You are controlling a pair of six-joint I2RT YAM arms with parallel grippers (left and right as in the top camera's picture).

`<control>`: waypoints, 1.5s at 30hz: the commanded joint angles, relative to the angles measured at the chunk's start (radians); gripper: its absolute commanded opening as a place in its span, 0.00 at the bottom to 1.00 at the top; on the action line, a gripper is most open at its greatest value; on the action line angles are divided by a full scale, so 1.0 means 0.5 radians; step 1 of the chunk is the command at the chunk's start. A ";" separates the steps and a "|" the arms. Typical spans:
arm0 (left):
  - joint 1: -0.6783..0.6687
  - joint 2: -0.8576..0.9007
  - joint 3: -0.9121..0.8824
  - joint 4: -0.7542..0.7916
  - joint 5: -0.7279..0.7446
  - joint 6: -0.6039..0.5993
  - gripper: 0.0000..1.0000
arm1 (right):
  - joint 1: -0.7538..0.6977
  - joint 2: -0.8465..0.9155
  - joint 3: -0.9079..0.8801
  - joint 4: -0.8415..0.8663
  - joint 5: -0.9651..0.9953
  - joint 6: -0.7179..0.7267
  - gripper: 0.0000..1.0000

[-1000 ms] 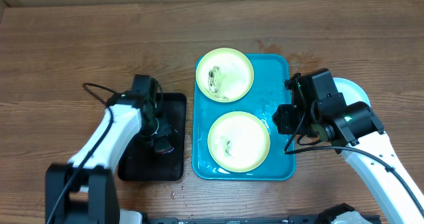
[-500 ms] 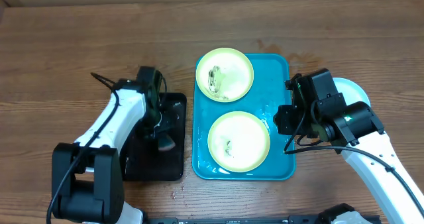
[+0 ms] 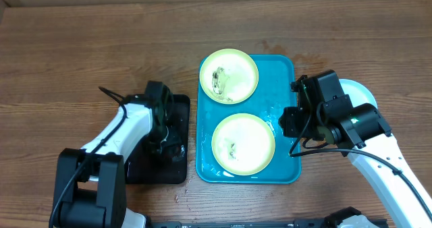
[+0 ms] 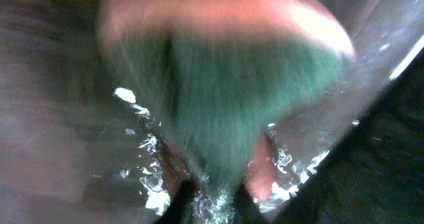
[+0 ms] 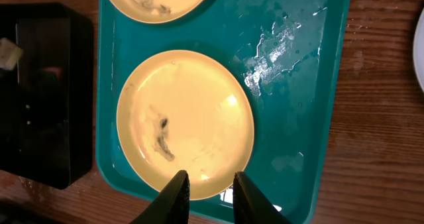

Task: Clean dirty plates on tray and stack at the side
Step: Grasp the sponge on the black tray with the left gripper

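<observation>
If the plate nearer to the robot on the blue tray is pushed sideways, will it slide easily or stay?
The plate probably slides easily: the tray shows water beside it. It looks like thin plastic, so likely light and stiff. Its low rim may be hard to pinch and could slip when wet.

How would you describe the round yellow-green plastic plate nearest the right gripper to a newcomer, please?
On the wooden table lies a turquoise rectangular plastic tray. Of its two plates, it is the near plate, robot side, with a thin dark smear where the far plate has a bigger blotch.
</observation>
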 commanded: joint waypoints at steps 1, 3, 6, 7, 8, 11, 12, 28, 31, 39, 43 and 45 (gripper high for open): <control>-0.006 -0.015 -0.086 0.025 0.044 -0.081 0.04 | -0.005 -0.002 0.012 0.004 0.019 0.010 0.24; 0.001 -0.017 -0.040 -0.010 0.019 -0.078 0.04 | -0.005 -0.002 0.012 0.004 0.019 0.010 0.24; 0.018 -0.017 0.126 -0.151 -0.095 -0.076 0.04 | -0.005 -0.002 0.012 0.003 0.018 0.019 0.24; 0.018 -0.017 0.182 -0.197 -0.132 -0.074 0.04 | -0.005 -0.002 0.012 0.003 0.019 0.032 0.24; 0.018 -0.017 0.253 -0.253 -0.174 -0.061 0.04 | -0.005 -0.002 0.012 0.003 0.019 0.047 0.24; 0.019 -0.017 0.414 -0.312 -0.188 0.082 0.55 | -0.005 -0.002 0.012 0.004 0.019 0.054 0.24; 0.019 -0.017 0.442 -0.313 -0.173 0.141 0.64 | -0.005 -0.002 0.012 0.004 0.019 0.054 0.24; 0.008 0.054 0.056 0.295 -0.430 0.201 0.04 | -0.005 -0.002 0.012 -0.010 0.019 0.054 0.24; 0.008 0.054 0.254 0.099 -0.352 0.201 0.04 | -0.005 -0.002 0.012 -0.010 0.019 0.054 0.24; 0.008 0.054 0.674 -0.391 -0.318 0.201 0.56 | -0.005 -0.002 0.012 -0.026 0.021 0.054 0.23; 0.008 0.056 0.605 -0.410 -0.320 0.198 0.49 | -0.006 -0.002 0.012 -0.085 0.302 0.276 0.23; 0.005 0.059 0.524 -0.357 -0.320 0.175 0.43 | -0.008 0.002 0.012 -0.140 0.471 0.443 0.25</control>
